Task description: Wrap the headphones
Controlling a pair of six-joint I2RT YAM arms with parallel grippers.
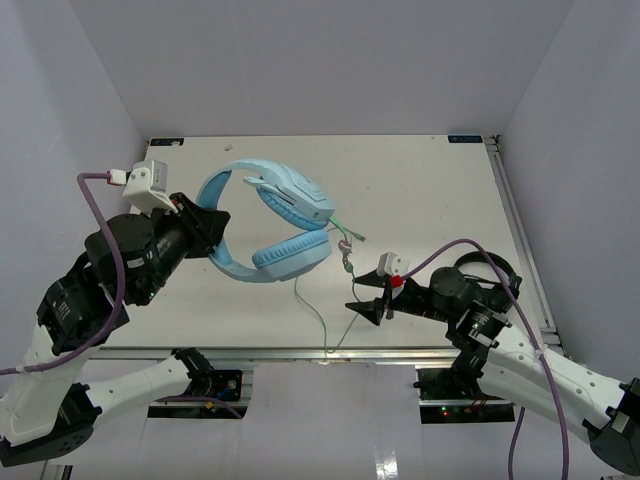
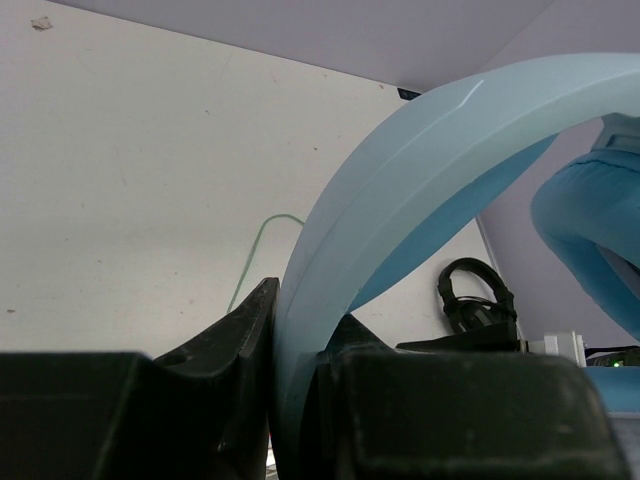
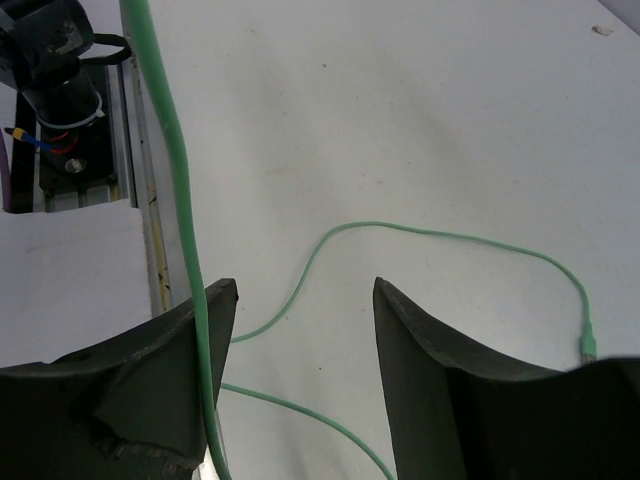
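The light blue headphones (image 1: 280, 220) hang above the table's left middle, held by their headband (image 2: 400, 200). My left gripper (image 1: 215, 235) is shut on the headband, which fills the gap between its jaws in the left wrist view (image 2: 295, 390). The thin pale green cable (image 1: 315, 310) drops from the earcups to the table and runs to the near edge. My right gripper (image 1: 365, 305) is open well above the table beside the cable. In the right wrist view (image 3: 305, 300) a strand of cable (image 3: 180, 200) passes across its left finger, and more cable loops lie on the table between the fingers.
Black headphones (image 1: 490, 275) lie at the table's right side behind my right arm, also visible in the left wrist view (image 2: 475, 300). The table's near metal rail (image 1: 330, 352) runs along the front edge. Grey walls enclose the table.
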